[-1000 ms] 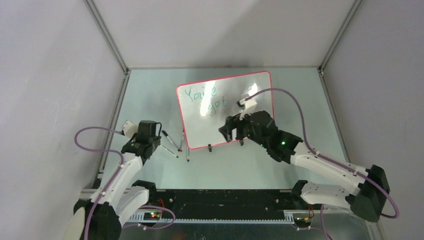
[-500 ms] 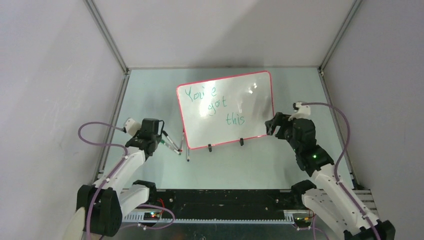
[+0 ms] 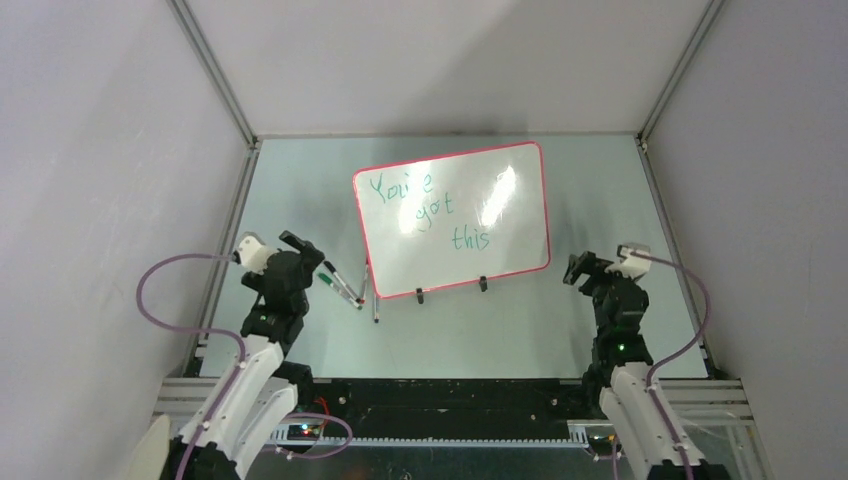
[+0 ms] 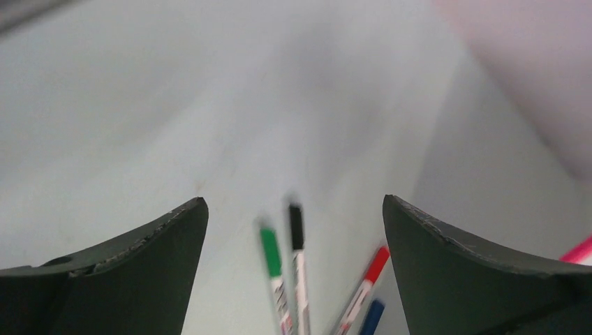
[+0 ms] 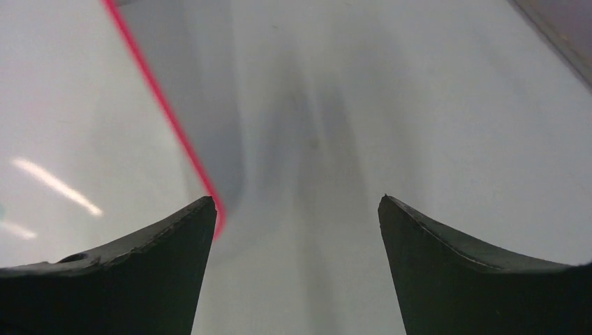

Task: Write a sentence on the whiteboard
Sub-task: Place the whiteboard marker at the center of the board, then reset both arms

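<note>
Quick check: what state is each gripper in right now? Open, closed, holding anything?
Left gripper: open, holding nothing.
Right gripper: open, holding nothing.

Ahead of the left tool, between its fingers, four markers are smeared by blur. Their lower ends are cut off by the bottom edge, and the print on their barrels cannot be read. Left of the right tool, the whiteboard runs out past the top and left edges. From above, the sentence has a first word too faint at its end to read.
</note>
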`<action>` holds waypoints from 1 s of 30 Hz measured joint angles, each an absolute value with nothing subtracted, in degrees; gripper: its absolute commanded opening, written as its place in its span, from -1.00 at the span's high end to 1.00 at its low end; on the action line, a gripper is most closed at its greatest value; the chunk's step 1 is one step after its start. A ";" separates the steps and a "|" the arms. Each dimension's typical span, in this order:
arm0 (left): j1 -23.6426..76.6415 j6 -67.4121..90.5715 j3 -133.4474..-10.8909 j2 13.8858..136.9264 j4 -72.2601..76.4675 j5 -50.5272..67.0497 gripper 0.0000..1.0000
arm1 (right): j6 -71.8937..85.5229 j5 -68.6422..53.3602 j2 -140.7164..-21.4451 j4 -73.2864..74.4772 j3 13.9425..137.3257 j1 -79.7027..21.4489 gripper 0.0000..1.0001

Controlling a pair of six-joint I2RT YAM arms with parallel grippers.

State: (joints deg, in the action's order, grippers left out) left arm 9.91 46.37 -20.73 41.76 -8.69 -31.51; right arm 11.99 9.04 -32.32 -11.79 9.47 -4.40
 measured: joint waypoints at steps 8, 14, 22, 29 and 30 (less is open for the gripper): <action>9.96 29.74 -15.81 40.49 15.09 -41.06 -0.97 | 7.86 4.73 -52.93 -39.64 1.50 3.14 -0.91; 9.23 15.31 -11.88 52.84 32.73 -47.48 -0.97 | 7.73 2.46 -73.76 -55.57 4.89 3.97 -0.87; 4.12 6.07 -11.70 62.00 45.98 -39.13 -0.94 | 6.20 0.19 -77.56 -55.64 12.43 2.74 -0.99; 2.83 3.20 -11.94 69.76 49.82 -28.71 -0.99 | 4.05 8.19 -77.58 -56.49 12.10 -3.62 -0.99; 2.76 2.76 -11.92 69.82 50.65 -27.31 -0.99 | 3.99 8.71 -77.58 -56.51 12.10 -3.62 -0.99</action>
State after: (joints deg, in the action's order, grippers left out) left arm 2.76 2.76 -11.92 69.82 50.65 -27.31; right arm 3.99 8.71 -77.58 -56.51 12.10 -3.62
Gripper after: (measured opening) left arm 0.990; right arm 0.993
